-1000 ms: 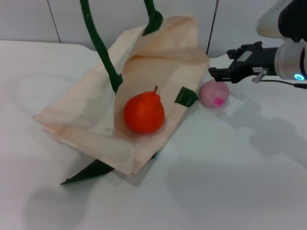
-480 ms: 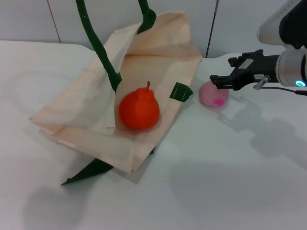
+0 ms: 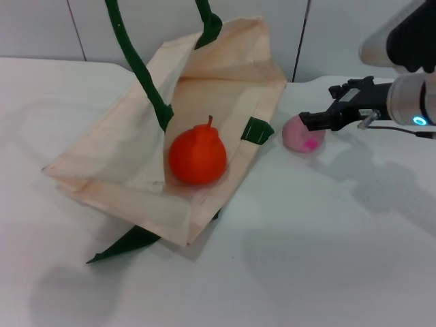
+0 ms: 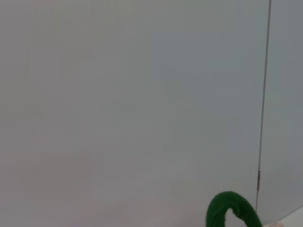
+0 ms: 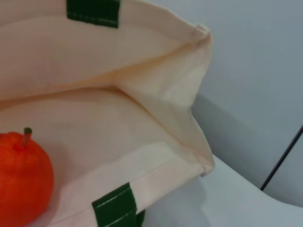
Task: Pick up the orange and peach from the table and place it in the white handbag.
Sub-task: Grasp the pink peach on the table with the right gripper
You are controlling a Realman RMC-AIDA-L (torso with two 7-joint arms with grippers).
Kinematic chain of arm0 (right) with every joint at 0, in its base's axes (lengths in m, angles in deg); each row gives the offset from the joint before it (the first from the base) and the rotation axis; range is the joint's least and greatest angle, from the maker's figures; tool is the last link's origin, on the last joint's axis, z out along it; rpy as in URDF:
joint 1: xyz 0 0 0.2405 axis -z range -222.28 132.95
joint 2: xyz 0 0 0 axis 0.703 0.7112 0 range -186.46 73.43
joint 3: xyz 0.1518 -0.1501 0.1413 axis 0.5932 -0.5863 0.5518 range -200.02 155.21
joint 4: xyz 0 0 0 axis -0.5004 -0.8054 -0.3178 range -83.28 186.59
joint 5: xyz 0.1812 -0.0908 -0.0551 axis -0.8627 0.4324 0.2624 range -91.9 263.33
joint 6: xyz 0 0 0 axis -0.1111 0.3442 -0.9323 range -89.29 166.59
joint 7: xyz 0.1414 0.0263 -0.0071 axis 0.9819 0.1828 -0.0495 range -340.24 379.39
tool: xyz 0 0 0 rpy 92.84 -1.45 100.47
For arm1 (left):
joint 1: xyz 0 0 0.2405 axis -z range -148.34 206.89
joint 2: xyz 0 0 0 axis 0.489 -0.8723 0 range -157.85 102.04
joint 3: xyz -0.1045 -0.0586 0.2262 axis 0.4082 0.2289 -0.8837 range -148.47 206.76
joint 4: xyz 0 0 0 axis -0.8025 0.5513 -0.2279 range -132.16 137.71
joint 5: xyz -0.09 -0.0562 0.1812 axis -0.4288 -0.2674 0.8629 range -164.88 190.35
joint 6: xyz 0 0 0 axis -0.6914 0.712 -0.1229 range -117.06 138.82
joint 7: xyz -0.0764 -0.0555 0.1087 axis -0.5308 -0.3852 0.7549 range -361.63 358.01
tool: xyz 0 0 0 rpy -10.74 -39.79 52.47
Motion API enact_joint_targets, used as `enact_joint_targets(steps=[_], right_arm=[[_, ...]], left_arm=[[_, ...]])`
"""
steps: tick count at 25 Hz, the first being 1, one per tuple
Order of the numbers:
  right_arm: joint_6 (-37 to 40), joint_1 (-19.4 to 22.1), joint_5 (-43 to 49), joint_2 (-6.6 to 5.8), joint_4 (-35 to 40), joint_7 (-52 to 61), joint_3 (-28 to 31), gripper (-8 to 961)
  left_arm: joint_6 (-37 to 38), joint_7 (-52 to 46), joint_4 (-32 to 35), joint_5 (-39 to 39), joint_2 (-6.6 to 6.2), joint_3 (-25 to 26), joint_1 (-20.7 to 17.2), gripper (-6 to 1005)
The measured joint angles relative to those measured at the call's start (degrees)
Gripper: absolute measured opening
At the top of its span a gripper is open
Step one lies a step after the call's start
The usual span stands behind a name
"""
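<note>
Right gripper (image 3: 310,121) sits low over the table (image 3: 327,259), fingertips at the peach (image 3: 304,133) from its right-rear side, just above and touching or nearly so. Fingers are wide open; nothing is held. Peach lies just left of and slightly below the tips, on the table, just beside the bag's right edge, outside it. It's round, so no axis to align to. Right arm is clearly the nearer one.

Left gripper is not in view; the green strap handle (image 3: 136,65) rises out of frame top-left, so my guess is the left arm is holding it up to keep the mouth open.

White handbag (image 3: 116,150) lies tilted, mouth open toward the right. Orange (image 3: 197,155) is already inside, resting on the lower panel, stem up. Peach remains to go in.
</note>
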Motion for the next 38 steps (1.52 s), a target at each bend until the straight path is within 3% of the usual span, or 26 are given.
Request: enact_joint_targets(steps=[8,38], right_arm=[[-2.51,-3.56,-0.44,0.15,-6.94,0.00,0.03,827],[-1.05,-4.47,-2.38,0.51,-7.62,-0.10,-0.79,828]], left_arm=[[0.13,0.01,-0.07,0.00,0.00,-0.23,0.26,128],[-0.06,0.54,0.11,0.51,-0.04,-0.52,1.04,129]])
